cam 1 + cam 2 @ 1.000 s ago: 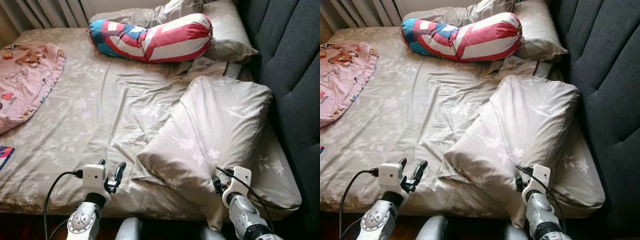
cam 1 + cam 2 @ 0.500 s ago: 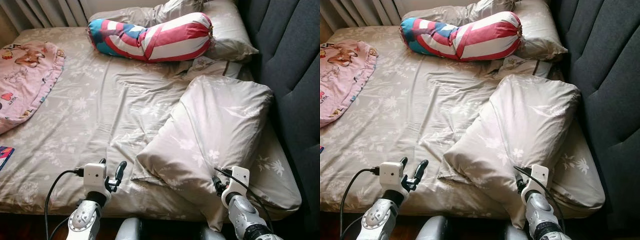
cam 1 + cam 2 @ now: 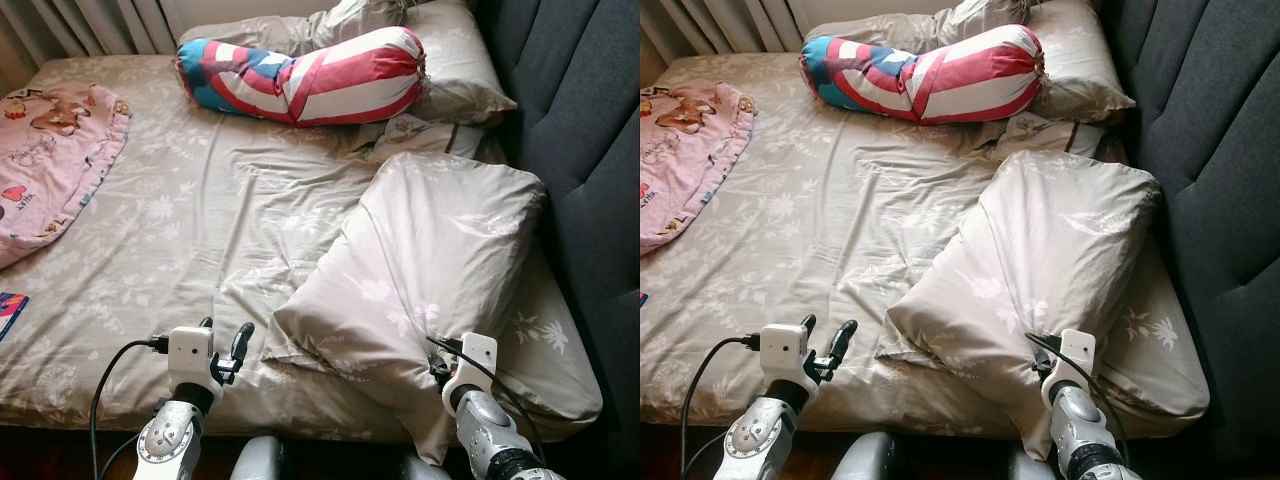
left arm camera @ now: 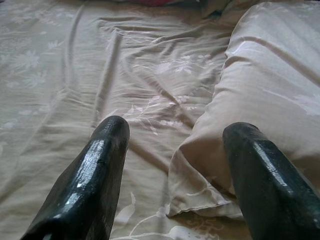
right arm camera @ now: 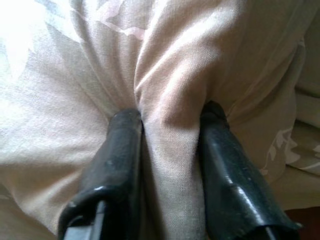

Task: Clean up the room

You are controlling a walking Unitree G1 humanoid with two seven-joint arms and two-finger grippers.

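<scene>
Now we are facing the bed [image 3: 180, 230], where the pillow [image 3: 440, 260] is lying near right. Our right gripper [image 5: 167, 150] is pinching its near fold; our left gripper [image 4: 175, 170] is hovering spread beside its left corner.
</scene>
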